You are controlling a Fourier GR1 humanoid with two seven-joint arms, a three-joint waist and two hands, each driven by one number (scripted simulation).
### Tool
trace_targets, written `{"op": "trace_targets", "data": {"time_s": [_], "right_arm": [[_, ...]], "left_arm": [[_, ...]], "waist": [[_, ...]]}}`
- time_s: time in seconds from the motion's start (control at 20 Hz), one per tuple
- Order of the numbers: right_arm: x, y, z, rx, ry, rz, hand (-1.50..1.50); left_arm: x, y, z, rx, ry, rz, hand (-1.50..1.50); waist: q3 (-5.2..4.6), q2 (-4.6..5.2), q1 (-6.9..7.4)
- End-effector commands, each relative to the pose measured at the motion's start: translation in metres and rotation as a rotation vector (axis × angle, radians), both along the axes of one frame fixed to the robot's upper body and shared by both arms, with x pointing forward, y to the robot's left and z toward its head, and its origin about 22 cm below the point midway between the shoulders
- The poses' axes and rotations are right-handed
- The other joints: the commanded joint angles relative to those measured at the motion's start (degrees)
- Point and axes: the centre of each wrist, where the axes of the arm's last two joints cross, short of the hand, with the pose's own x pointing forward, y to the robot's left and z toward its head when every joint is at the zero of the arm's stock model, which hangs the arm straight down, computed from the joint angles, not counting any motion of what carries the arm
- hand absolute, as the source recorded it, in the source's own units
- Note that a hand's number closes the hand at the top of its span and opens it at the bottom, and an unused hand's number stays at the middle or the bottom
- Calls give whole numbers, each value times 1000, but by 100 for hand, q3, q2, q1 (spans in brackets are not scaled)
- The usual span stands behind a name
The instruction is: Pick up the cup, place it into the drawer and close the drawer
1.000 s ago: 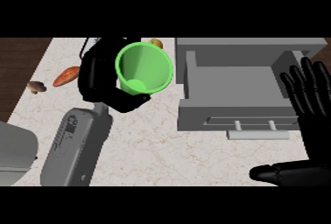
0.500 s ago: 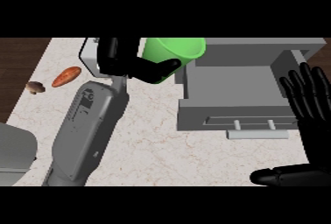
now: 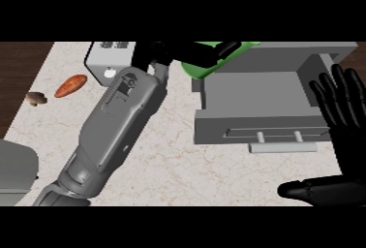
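left hand [image 3: 187, 52]: black fingers curled round the green cup [image 3: 208, 64], right up at the far edge of the view, so its top gets cut off
cup: only a green slice shows, most of it is buried under the fingers; it sits at the far-left corner of the open drawer [image 3: 261, 104], over the drawer's left wall, can't tell if it's touching it
left forearm [image 3: 114, 128]: big grey thing running diagonally from bottom left up to the hand, covers a good chunk of the surface [image 3: 178, 164]
drawer: pulled out, grey, inside looks bare from what I can see; bar handle [image 3: 283, 147] on the near face; its right side is partly behind the other hand
right hand [image 3: 342, 109]: at the right edge, fingers straight and pointing up, holding nothing, thumb low near the bottom right
other stuff: white boxy appliance [image 3: 109, 59] half hidden behind the left hand; sweet potato and a small brown mushroom [image 3: 35, 98] by the left edge, well apart from the drawer; grey object [image 3: 16, 174] cut off at bottom left, no idea what it is
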Motion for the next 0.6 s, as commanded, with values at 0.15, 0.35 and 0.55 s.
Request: {"op": "trace_targets", "data": {"time_s": [0.15, 0.35, 0.55], "right_arm": [[3, -10, -1, 19, -15, -15, -150], [4, 8, 8, 10, -9, 21, -150], [-12, -7, 9, 0, -13, 30, -150]], "left_arm": [[11, -20, -11, 38, 33, 12, 150], [14, -34, -20, 70, 67, 54, 150], [23, -28, -30, 82, 112, 51, 150]], "waist": [[0, 5, -26], [0, 27, -152], [1, 32, -203]]}}
